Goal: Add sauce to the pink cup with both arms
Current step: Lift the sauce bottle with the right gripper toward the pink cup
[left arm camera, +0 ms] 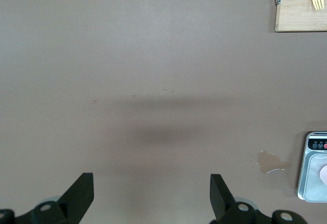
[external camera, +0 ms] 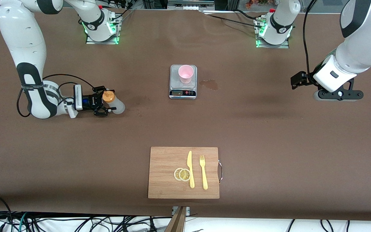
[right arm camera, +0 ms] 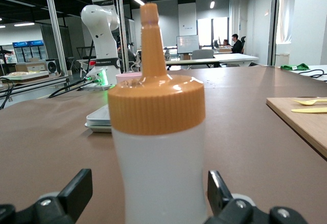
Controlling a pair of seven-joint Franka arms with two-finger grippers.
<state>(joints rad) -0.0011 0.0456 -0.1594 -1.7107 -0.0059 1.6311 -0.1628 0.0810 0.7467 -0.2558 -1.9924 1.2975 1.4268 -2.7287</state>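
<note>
At left of the front frame, sauce bottle (external camera: 114, 102) stands between the right gripper's (external camera: 105, 102) parted fingers, ungripped. Soft, light plastic; take mid-body. Pink cup (external camera: 185, 73) on scale (external camera: 183, 91). Left gripper (left arm camera: 152, 196) agape, waiting.

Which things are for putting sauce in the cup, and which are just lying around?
For the job: sauce bottle, standing between the open right gripper's fingers; pink cup on the scale; left gripper, open, waiting over bare table.

Just lying about: cutting board holding knife, fork and lemon slices; spill stain.
</note>
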